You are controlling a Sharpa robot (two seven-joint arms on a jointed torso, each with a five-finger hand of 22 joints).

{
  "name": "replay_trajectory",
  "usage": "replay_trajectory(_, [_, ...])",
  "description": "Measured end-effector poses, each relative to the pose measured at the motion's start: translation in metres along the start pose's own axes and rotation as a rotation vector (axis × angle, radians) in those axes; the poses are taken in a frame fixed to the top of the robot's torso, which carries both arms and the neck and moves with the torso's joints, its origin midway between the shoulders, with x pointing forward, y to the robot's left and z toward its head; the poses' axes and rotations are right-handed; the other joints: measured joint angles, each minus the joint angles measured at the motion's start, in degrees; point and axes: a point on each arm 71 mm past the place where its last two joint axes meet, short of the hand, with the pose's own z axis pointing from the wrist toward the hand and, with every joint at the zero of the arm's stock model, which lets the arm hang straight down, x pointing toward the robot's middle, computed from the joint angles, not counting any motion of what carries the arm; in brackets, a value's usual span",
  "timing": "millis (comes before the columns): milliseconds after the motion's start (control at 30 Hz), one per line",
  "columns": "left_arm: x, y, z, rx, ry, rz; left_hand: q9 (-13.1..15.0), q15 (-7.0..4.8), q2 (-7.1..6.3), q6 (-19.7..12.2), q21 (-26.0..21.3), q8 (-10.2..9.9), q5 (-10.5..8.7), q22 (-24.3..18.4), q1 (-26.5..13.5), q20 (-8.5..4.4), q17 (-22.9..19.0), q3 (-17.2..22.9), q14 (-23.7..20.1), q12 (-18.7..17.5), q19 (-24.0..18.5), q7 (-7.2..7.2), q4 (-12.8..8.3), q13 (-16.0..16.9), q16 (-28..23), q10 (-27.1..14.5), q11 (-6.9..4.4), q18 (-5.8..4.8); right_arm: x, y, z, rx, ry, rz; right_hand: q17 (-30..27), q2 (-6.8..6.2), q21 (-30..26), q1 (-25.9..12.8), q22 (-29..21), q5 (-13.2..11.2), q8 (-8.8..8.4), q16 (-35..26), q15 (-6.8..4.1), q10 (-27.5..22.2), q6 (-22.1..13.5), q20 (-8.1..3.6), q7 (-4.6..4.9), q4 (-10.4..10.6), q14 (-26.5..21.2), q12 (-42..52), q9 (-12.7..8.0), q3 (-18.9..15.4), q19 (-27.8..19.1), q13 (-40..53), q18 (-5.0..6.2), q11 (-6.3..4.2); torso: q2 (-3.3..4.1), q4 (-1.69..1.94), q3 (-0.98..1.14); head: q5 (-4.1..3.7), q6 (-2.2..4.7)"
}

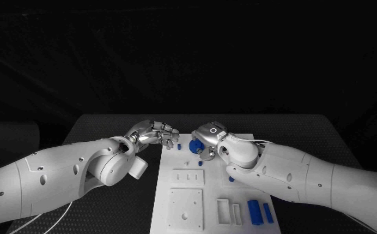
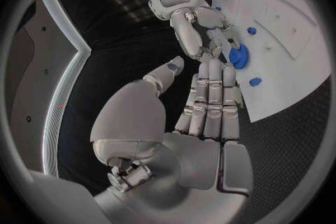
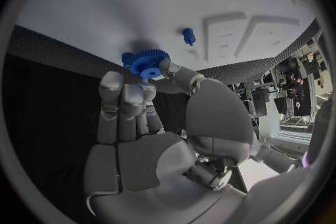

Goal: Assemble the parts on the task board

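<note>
Two hands are meeting over the far end of the task board (image 1: 188, 201), the white plate lying on your black counter (image 1: 117, 125). Your right hand (image 1: 211, 138) is pinching one blue gear (image 3: 148, 63) between thumb and fingertips, holding it just over the board's far end, with its other fingers standing loosely beside. Your left hand (image 1: 153, 133) is hovering at the board's far left corner, fingers fairly straight and side by side, thumb apart, holding nothing; its fingertips are reaching close to the gear and the right hand.

One small blue peg (image 1: 179, 147) is standing on the board just beside the gear, on the left hand's side, and another small blue piece (image 1: 201, 163) is sitting a little nearer you than the gear. One more blue bit (image 1: 231, 179) is peeking out at the right arm's edge. Two long blue pieces (image 1: 254, 212) are lying side by side at the board's near right corner, next to two upright white slots (image 1: 229, 212). Two raised white square plates (image 1: 187, 208) are sitting along the board's left side, one behind the other.
</note>
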Motion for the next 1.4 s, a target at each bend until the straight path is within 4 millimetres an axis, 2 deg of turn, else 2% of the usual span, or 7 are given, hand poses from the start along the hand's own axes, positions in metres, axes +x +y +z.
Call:
replay_trajectory(133, [-0.0001, 0.0000, -0.0002, 0.000, 0.000, 0.000, 0.03, 0.00, 0.00, 0.00, 0.00, 0.00, 0.00, 0.00, 0.00, 0.00, 0.00, 0.00, 0.00, 0.00, 0.00, 0.00, 0.00, 0.02, 0.00, 0.00, 0.00, -0.13, 0.0004, 0.0001, -0.0001, 0.000, 0.002, 0.001, 0.08, -0.53, 0.00, -0.53, 0.00, 0.00, -0.46, -0.18, 0.18, -0.09, 0.00, 0.01, 0.00, -0.43, 0.19, 0.00, -0.17, -0.44, 0.00, 0.00, 0.00, 0.10, 0.00, 0.00, 0.00, -0.02, -0.03])
replay_trajectory(267, [-0.0005, 0.0001, -0.0004, -0.001, -0.001, 0.000, 0.03, 0.00, 0.00, 0.00, 0.00, 0.00, 0.00, -0.01, 0.00, 0.00, 0.01, 0.00, 0.00, 0.00, 0.00, 0.00, 0.00, 0.05, 0.00, 0.00, 0.00, 0.54, 0.0006, -0.0005, -0.0007, 0.000, 0.003, 0.003, 0.15, -0.53, 0.00, -0.52, 0.00, 0.01, -0.56, -0.26, 0.21, -0.09, 0.00, -0.03, 0.00, -0.86, 0.21, -0.21, -0.33, -0.87, -0.03, 0.00, 0.00, 0.10, -0.01, -0.03, 0.02, -0.02, -0.07])
replay_trajectory(500, [-0.0012, 0.0003, -0.0009, -0.001, -0.002, 0.000, 0.03, 0.00, 0.00, 0.00, 0.00, 0.00, 0.00, -0.01, 0.00, 0.00, 0.05, 0.00, 0.00, 0.00, 0.00, 0.00, 0.00, 0.05, 0.00, 0.00, 0.00, 0.54, 0.0012, -0.0015, -0.0025, 0.001, 0.004, 0.005, 0.21, -0.68, 0.00, -0.38, 0.00, 0.00, -0.83, -0.26, 0.21, -0.09, 0.00, -0.12, 0.00, -0.85, 0.21, -0.22, -0.35, -1.19, -0.12, 0.05, -0.01, 0.11, -0.02, -0.09, 0.07, 0.02, -0.11])
replay_trajectory(1100, [-0.0013, 0.0003, -0.0009, -0.001, -0.002, 0.001, 0.06, 0.00, 0.00, 0.00, 0.00, 0.00, 0.00, -0.03, 0.00, 0.01, 0.10, -0.01, 0.00, 0.00, 0.01, 0.00, 0.01, 0.04, 0.00, 0.00, 0.00, 0.51, 0.0061, -0.0043, -0.0057, 0.015, 0.015, 0.005, 0.35, -0.68, 0.00, -0.37, 0.00, 0.00, -0.32, -0.49, 0.23, -0.20, 0.00, -0.02, 0.00, -1.02, 0.23, -0.37, 0.00, -1.35, -0.21, 0.06, -0.01, 0.43, -0.03, -0.04, 0.10, -0.02, -0.26])
replay_trajectory(1267, [-0.0013, 0.0003, -0.0009, -0.002, -0.002, 0.001, 0.06, 0.00, 0.00, 0.00, 0.00, 0.00, 0.00, -0.03, 0.00, 0.01, 0.10, -0.01, 0.00, 0.00, 0.01, 0.00, 0.01, 0.06, 0.00, 0.00, 0.00, 0.49, 0.0070, -0.0048, -0.0059, 0.019, 0.016, 0.013, 0.66, -0.89, 0.00, -0.59, 0.00, 0.00, -3.01, -0.83, 1.19, -0.06, -0.14, -0.02, 0.13, -2.53, 0.24, -0.38, -1.12, -2.86, -0.21, 0.21, -0.02, 0.57, -0.03, -0.04, 0.08, -0.07, -0.15])
replay_trajectory(1333, [-0.0013, 0.0003, -0.0009, -0.002, -0.002, 0.001, 0.06, 0.00, 0.00, 0.00, 0.00, 0.00, 0.00, -0.03, 0.00, 0.01, 0.10, -0.01, 0.00, 0.00, 0.01, 0.00, 0.01, 0.09, 0.00, 0.00, 0.00, 0.48, 0.0072, -0.0052, -0.0061, 0.020, 0.016, 0.016, 0.82, -0.92, 0.00, -0.61, 0.00, 0.01, -3.90, -0.83, 1.27, -0.17, -1.10, -0.01, 1.10, -3.06, 0.16, -0.39, -1.40, -3.58, -0.22, 0.24, -0.02, 0.78, -0.03, -0.01, 0.07, -0.10, -0.15])
replay_trajectory(1400, [-0.0013, 0.0003, -0.0009, -0.002, -0.002, 0.001, 0.06, 0.00, 0.00, 0.00, 0.00, 0.00, 0.00, -0.03, 0.00, 0.01, 0.09, -0.01, 0.00, 0.00, 0.01, 0.00, 0.01, 0.09, 0.00, 0.00, 0.00, 0.47, 0.0072, -0.0056, -0.0063, 0.022, 0.016, 0.021, 0.83, -0.93, 0.00, -0.63, 0.00, 0.01, -4.21, -0.84, 1.27, -0.22, -1.60, -0.01, 1.60, -3.14, 0.16, -0.39, -1.68, -3.79, -0.22, 0.27, -0.04, 0.83, -0.03, 0.01, 0.04, -0.15, -0.14])
